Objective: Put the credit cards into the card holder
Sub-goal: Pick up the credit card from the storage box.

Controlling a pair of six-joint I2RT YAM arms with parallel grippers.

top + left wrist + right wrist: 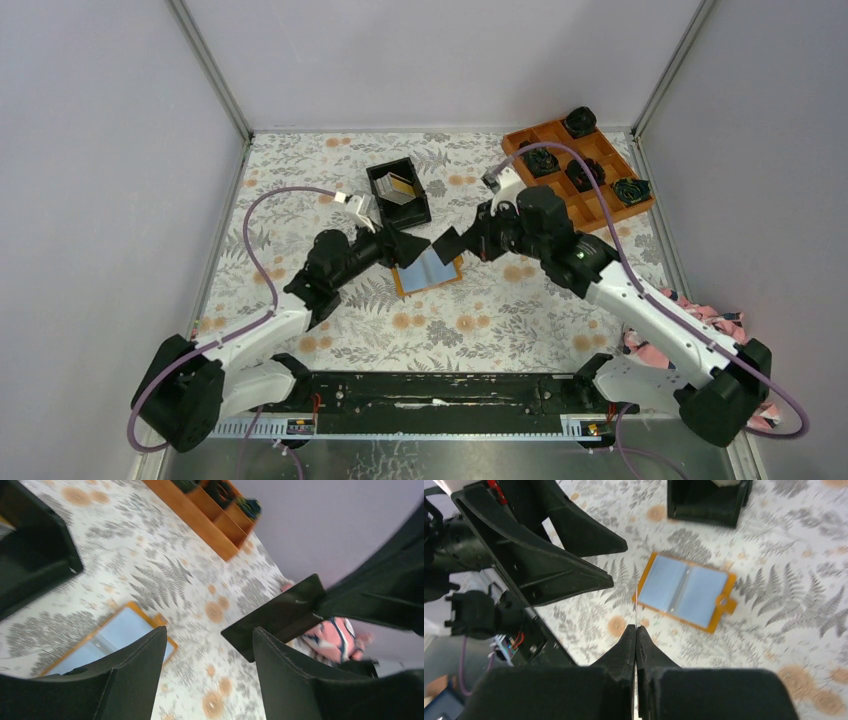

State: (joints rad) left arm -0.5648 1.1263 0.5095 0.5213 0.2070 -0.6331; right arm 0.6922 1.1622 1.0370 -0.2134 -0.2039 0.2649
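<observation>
From above I see one card holder (pixel 428 272) lying open beneath left gripper (pixel 408 247) and right gripper (pixel 447 245), a black bin (pixel 398 212) of cards (pixel 400 186) behind, and an orange tray (pixel 600 205) with four rosettes (pixel 541 160) off right. Left wrist: left jaws spread wide, empty, right finger crowding alongside. Right wrist: right jaws pinched on one edge-on credit card (pixel 636 600), close by the holder

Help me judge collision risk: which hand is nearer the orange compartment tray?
Right. The right hand, pinching a credit card, is left of the orange tray, off its near end; the left hand is farther left, by the black bin.
</observation>
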